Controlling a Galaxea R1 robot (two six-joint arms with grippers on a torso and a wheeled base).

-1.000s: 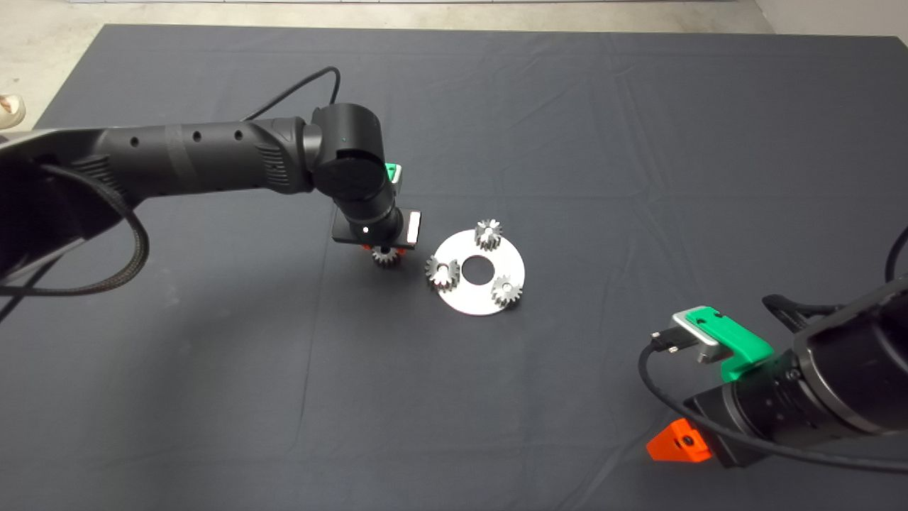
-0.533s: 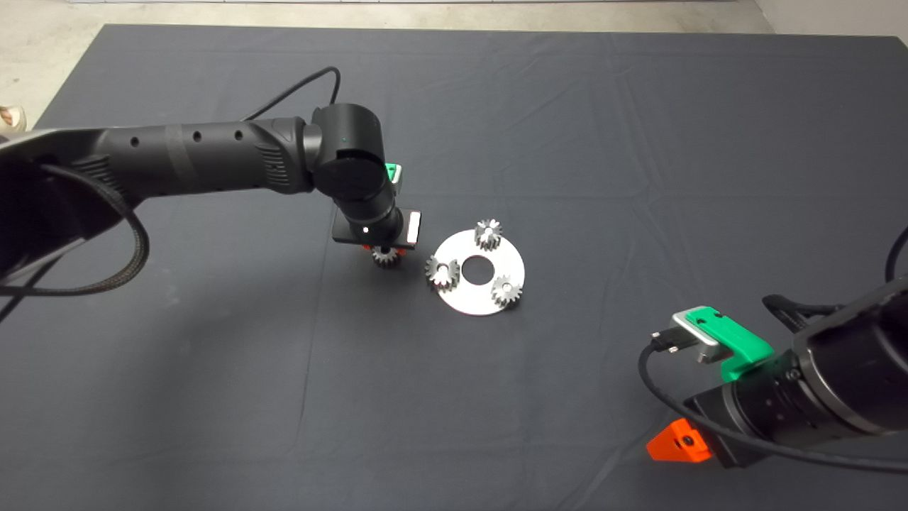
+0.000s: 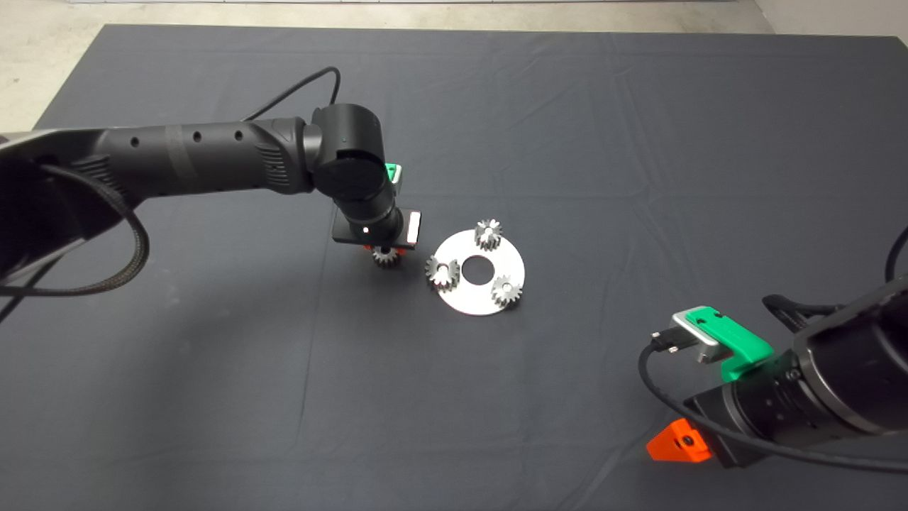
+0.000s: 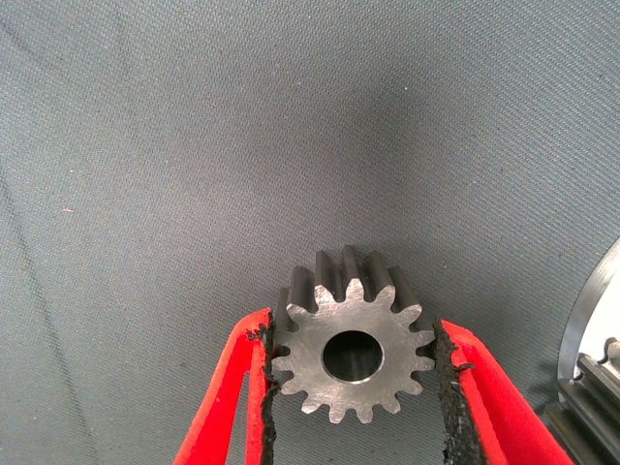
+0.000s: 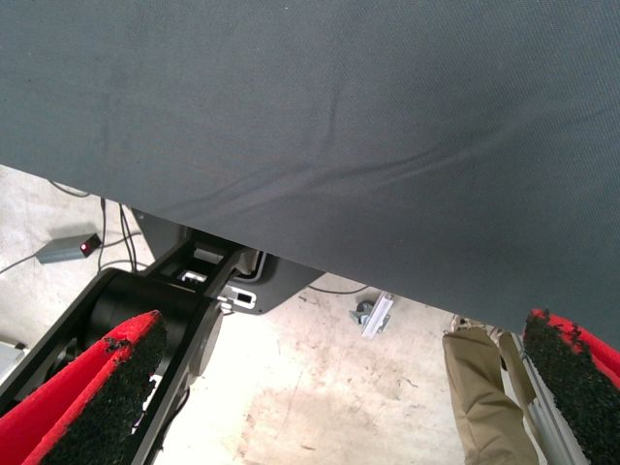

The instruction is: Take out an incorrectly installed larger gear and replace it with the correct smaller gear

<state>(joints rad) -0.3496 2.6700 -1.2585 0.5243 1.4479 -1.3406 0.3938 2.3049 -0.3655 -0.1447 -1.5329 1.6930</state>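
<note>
The left gripper pinches a gear just left of the round plate mid-mat; the right gripper waits spread wide near the mat's lower right corner.

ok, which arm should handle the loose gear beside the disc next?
Left: its gripper has both fingers touching that gear on the mat. The right gripper waits open at the lower right edge.

No readable txt, labels, brands or nos. anywhere: not on gears, plate, arms or mat.
</note>
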